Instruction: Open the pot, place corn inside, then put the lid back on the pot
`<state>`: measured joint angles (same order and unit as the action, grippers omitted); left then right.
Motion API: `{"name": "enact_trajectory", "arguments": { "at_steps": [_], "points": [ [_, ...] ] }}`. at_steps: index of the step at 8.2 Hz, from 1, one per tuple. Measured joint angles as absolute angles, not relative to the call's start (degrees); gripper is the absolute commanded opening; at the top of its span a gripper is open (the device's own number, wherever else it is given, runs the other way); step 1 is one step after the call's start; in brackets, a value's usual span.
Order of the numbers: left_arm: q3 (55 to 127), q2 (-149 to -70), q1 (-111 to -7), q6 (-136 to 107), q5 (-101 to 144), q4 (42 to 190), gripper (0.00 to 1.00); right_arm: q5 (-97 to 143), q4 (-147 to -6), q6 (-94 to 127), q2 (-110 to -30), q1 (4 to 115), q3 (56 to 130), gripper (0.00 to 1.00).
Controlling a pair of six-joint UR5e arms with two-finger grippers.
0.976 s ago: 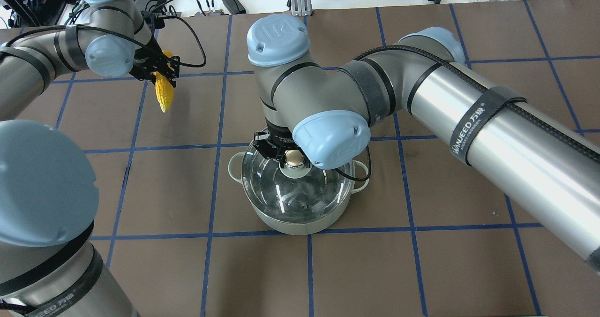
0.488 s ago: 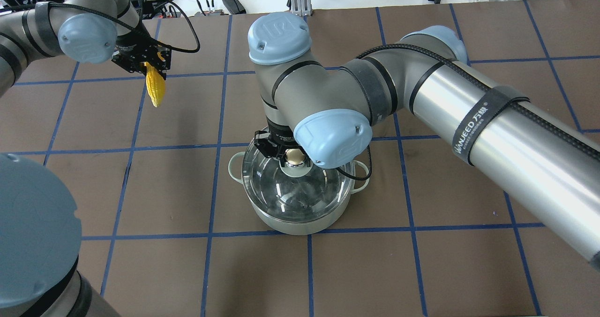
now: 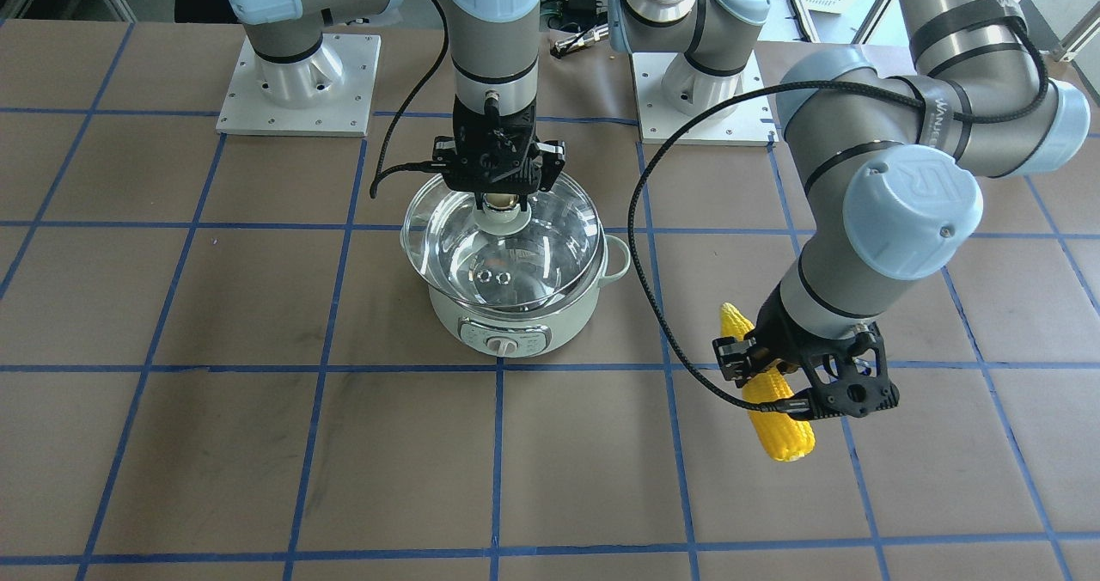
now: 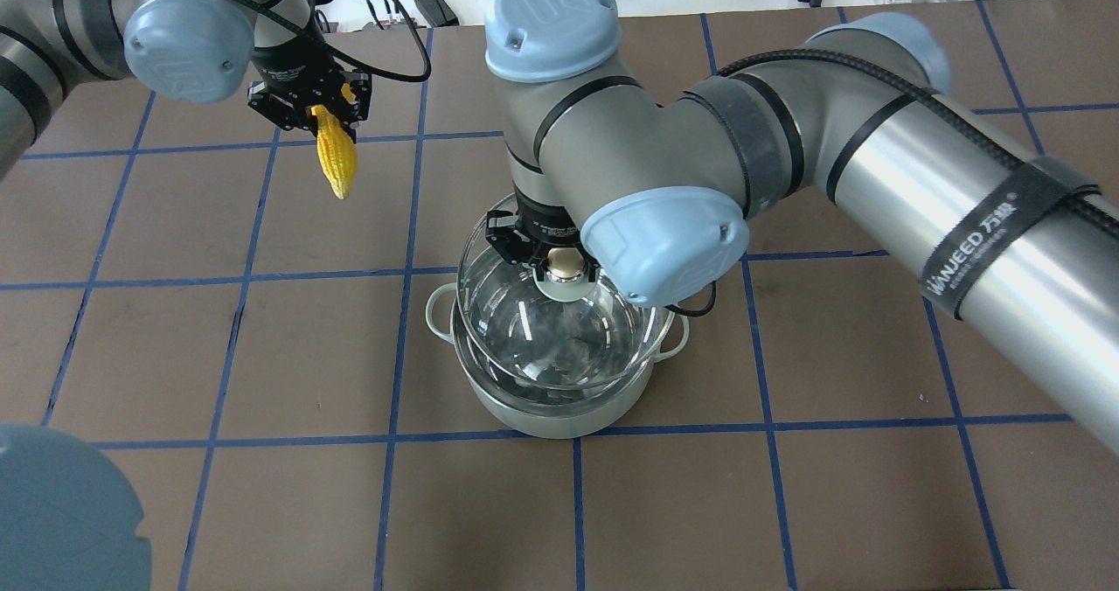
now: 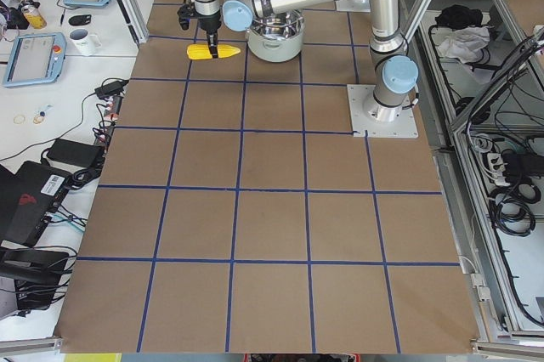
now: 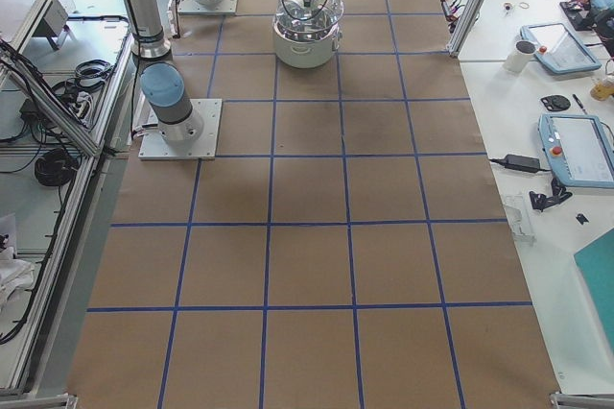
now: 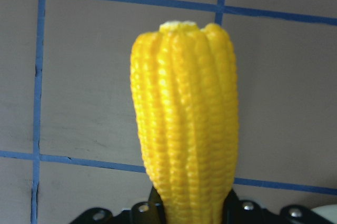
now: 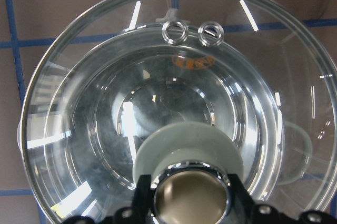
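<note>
The pale green pot (image 4: 552, 409) stands mid-table, its dial panel (image 3: 504, 341) facing away from the robot. My right gripper (image 4: 564, 267) is shut on the metallic knob (image 8: 189, 195) of the clear glass lid (image 4: 559, 329). It holds the lid lifted a little above the pot's rim and shifted slightly toward the far side. My left gripper (image 4: 322, 121) is shut on the yellow corn (image 4: 337, 161) and holds it in the air to the far left of the pot. The corn is held roughly level and fills the left wrist view (image 7: 184, 129).
Brown table mat with a blue tape grid. The two arm base plates (image 3: 296, 82) stand behind the pot. A cable loop (image 3: 653, 246) hangs from the left arm beside the pot. Side tables hold tablets and mugs (image 6: 524, 52).
The right gripper has lifted the lid off the pot's rim and shifted it slightly away. The left arm, holding the corn, swung left and then back right toward the pot.
</note>
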<state>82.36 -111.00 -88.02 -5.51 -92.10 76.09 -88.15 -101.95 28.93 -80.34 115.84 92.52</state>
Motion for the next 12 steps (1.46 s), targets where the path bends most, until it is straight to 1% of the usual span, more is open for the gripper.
{"name": "enact_trajectory", "arguments": {
  "at_steps": [4,9,12],
  "points": [
    [82.68,-106.82,-94.03,-11.42,-91.72,80.59,0.0,-89.08,-98.79,23.82,-82.91,111.19,91.95,0.35],
    [83.17,-104.59,-100.15,-16.58,-87.05,86.15,0.0,-89.48,-90.36,2.56,-89.63,94.08,91.2,0.36],
    [86.77,-104.62,-105.16,-21.36,-85.44,86.31,0.0,-88.89,-88.98,-0.5,-90.31,91.0,90.82,0.36]
  ]
}}
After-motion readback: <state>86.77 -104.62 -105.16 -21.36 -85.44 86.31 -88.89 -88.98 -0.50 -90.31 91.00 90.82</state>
